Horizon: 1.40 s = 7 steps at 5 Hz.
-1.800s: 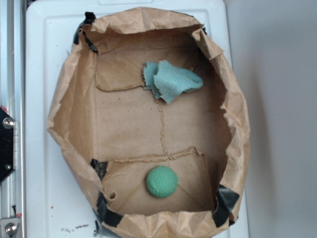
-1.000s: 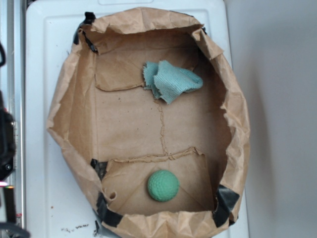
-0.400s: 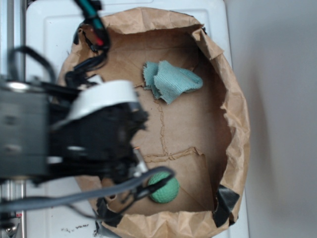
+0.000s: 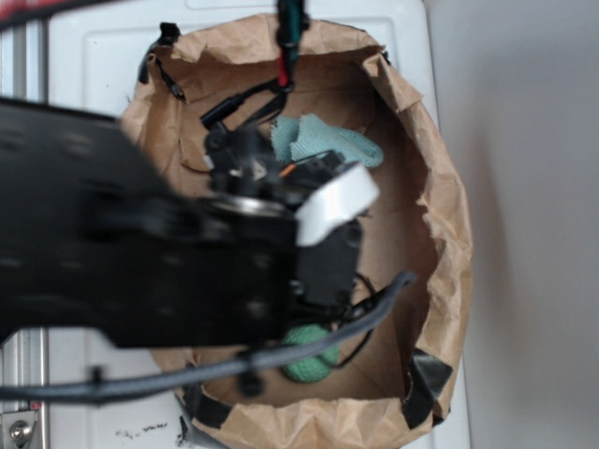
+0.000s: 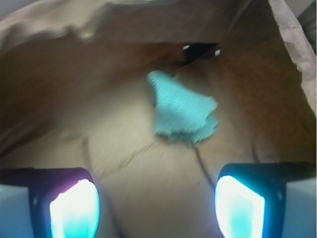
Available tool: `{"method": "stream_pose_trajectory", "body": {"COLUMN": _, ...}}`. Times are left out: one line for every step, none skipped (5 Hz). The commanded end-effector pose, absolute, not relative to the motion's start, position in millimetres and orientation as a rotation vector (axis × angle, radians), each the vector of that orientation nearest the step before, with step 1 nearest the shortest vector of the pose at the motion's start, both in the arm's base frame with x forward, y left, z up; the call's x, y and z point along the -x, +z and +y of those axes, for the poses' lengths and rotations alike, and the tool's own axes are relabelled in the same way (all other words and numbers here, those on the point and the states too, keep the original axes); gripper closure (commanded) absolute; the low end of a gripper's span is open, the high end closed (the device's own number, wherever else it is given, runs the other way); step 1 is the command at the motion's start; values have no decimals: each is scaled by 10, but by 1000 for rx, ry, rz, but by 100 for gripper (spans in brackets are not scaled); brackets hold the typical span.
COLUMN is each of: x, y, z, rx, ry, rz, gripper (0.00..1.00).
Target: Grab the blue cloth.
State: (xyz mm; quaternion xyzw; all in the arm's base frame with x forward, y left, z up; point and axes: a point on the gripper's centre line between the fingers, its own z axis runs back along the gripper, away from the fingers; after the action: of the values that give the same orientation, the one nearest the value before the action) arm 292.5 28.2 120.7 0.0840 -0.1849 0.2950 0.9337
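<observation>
1. The blue cloth (image 4: 329,142) lies crumpled on the floor of a shallow brown paper bag (image 4: 447,215), in the far part of the bag near its back wall.
2. In the wrist view the blue cloth (image 5: 183,111) sits ahead of the gripper (image 5: 156,203), clear of both fingers and a little toward the right one.
3. The gripper is spread wide and has hold of nothing: its two fingertips (image 5: 74,208) stand well apart at the bottom corners of the wrist view, with bare paper between them.
4. In the exterior view the black robot arm (image 4: 140,253) reaches in from the left and covers the middle of the bag; its white wrist part (image 4: 332,208) sits just short of the cloth, hiding the cloth's near edge.
5. A green textured ball (image 4: 311,360) rests on the bag floor at the near end, partly hidden under the arm and a grey cable (image 4: 281,360).
6. The bag stands on a white plastic surface (image 4: 94,65), with black tape (image 4: 426,379) at its corners.
7. The wrist view is blurred.
</observation>
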Motion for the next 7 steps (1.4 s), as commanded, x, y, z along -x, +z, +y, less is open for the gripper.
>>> {"method": "stream_pose_trajectory", "body": {"x": -2994, "y": 1433, "z": 349, "rx": -158, "ry": 613, "rz": -444, "gripper": 0}}
{"method": "stream_pose_trajectory", "body": {"x": -2994, "y": 1433, "z": 349, "rx": -158, "ry": 613, "rz": -444, "gripper": 0}}
{"method": "stream_pose_trajectory", "body": {"x": -2994, "y": 1433, "z": 349, "rx": -158, "ry": 613, "rz": -444, "gripper": 0}}
{"method": "stream_pose_trajectory", "body": {"x": -2994, "y": 1433, "z": 349, "rx": -158, "ry": 613, "rz": -444, "gripper": 0}}
{"method": "stream_pose_trajectory", "body": {"x": -3132, "y": 1297, "z": 558, "rx": -155, "ry": 626, "rz": -494, "gripper": 0}}
{"method": "stream_pose_trajectory", "body": {"x": -3135, "y": 1249, "z": 734, "rx": -119, "ry": 621, "rz": -509, "gripper": 0}}
{"method": "stream_pose_trajectory", "body": {"x": -3131, "y": 1131, "z": 970, "rx": -105, "ry": 597, "rz": -523, "gripper": 0}}
